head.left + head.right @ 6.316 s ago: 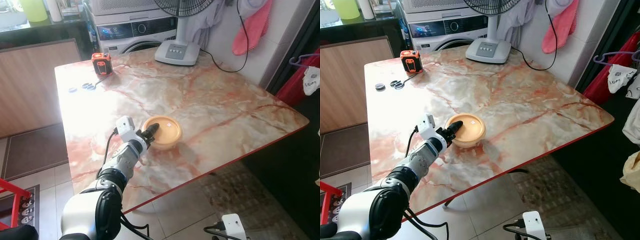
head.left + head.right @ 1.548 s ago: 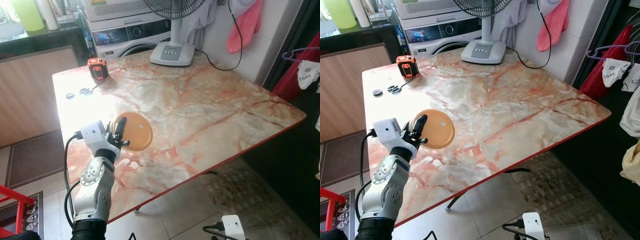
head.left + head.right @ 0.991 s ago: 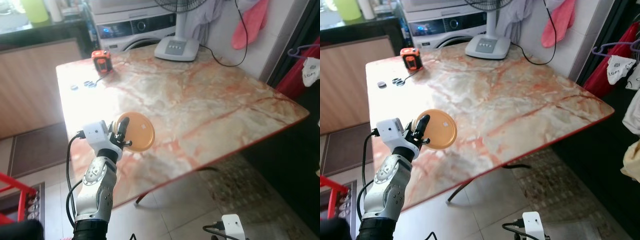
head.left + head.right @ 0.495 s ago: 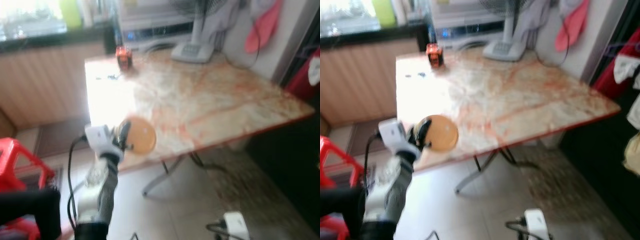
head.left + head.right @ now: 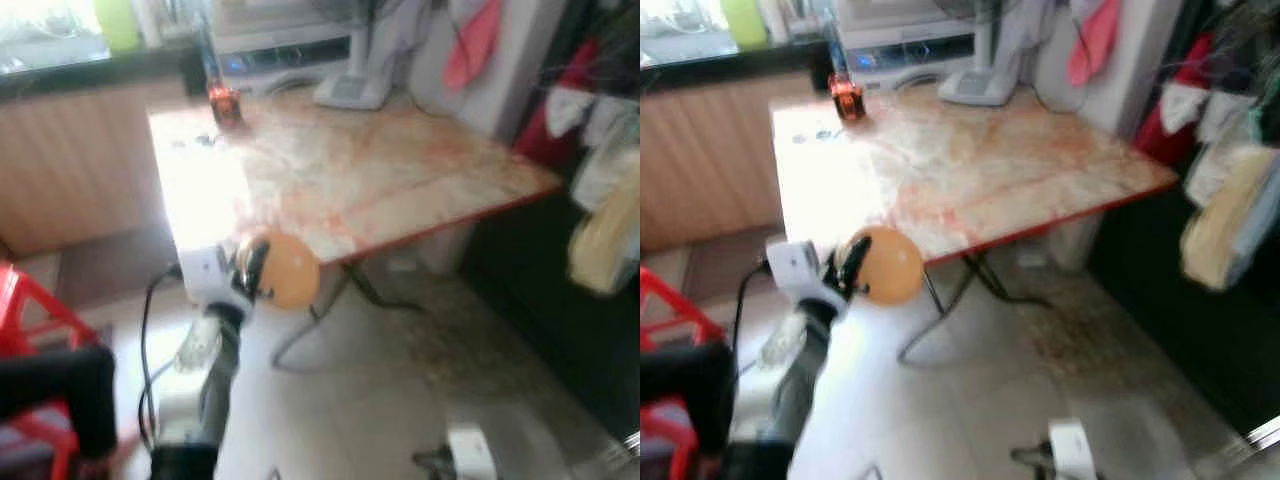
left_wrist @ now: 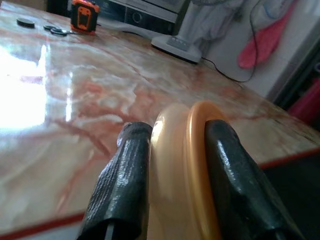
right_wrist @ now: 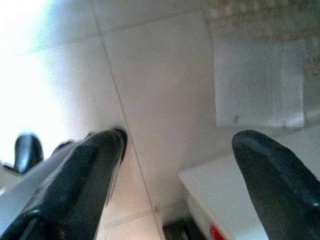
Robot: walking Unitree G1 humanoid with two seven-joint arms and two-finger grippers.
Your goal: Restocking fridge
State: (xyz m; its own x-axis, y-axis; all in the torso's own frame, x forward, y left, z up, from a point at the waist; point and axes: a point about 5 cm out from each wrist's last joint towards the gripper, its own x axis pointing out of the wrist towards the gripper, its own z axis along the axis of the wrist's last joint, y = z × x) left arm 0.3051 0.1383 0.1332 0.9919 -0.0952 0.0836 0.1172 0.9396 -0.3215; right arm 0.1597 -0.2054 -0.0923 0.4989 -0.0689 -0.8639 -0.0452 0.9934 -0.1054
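My left gripper (image 5: 255, 272) is shut on a round orange lidded container (image 5: 288, 271), held on edge in the air just off the near edge of the marble table (image 5: 400, 170). In the left wrist view the container (image 6: 182, 175) sits clamped between both black fingers (image 6: 122, 190). The eye views are blurred. My right gripper (image 7: 175, 165) hangs open over the tiled floor (image 7: 160, 75) with nothing between its fingers.
On the table's far side stand an orange tape measure (image 5: 224, 103) and a fan base (image 5: 350, 90), with a washing machine (image 5: 285, 55) behind. A red stool (image 5: 30, 330) stands at my left. Clothes (image 5: 600, 190) hang at the right. A wooden counter (image 5: 80, 160) runs along the left.
The camera has pulled back and swung right, so the table looks farther off. The container stays in my left gripper, now past the table's edge over the floor.
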